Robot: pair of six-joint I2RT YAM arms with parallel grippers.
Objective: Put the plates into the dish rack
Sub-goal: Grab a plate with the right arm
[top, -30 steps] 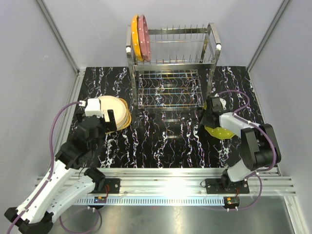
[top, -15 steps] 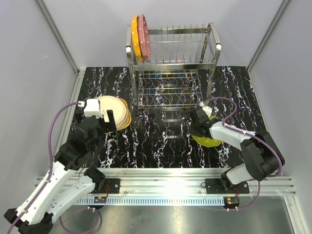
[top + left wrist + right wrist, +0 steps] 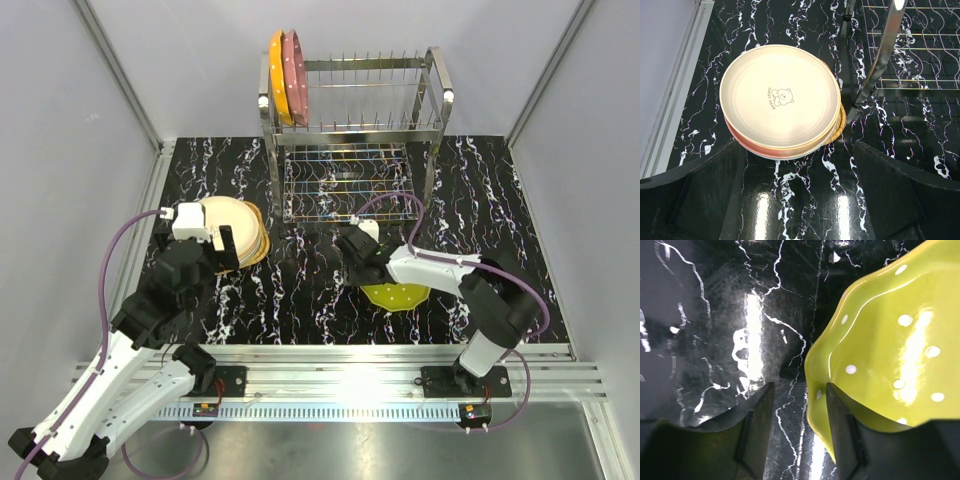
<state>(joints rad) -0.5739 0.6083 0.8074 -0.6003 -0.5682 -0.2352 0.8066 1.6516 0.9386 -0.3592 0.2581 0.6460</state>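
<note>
The lime-green plate (image 3: 890, 340), white-dotted, lies on the black marbled tabletop (image 3: 300, 300) in front of the dish rack (image 3: 350, 120), at the tip of the right pincer (image 3: 799, 390). That pincer's jaws are spread. The plate's wavy rim sits in the gap beside the right-hand finger, which overlaps the plate's face, and the other finger stands clear over bare tabletop. Nothing is pinched. The right arm reaches low and leftward across the tabletop from its base, elbow bent, with the pincer angled down. The left pincer (image 3: 797, 150) is spread to full width and hangs high above the tabletop, well clear of the stack of plates (image 3: 235, 232) at the left of the tabletop. The stack lies beyond and below the two fingers, touching neither. The top of the stack is a cream plate (image 3: 780, 95) with a small bear print. An orange plate (image 3: 277, 75) and a pink plate (image 3: 296, 65) stand upright at the left end of the rack's upper tier. The overhead view has the right arm covering part of the lime-green plate. The right wrist view cuts off its far side, so it cannot be told whether the plate lies flat. The lower plates of the stack show as rims only.
</note>
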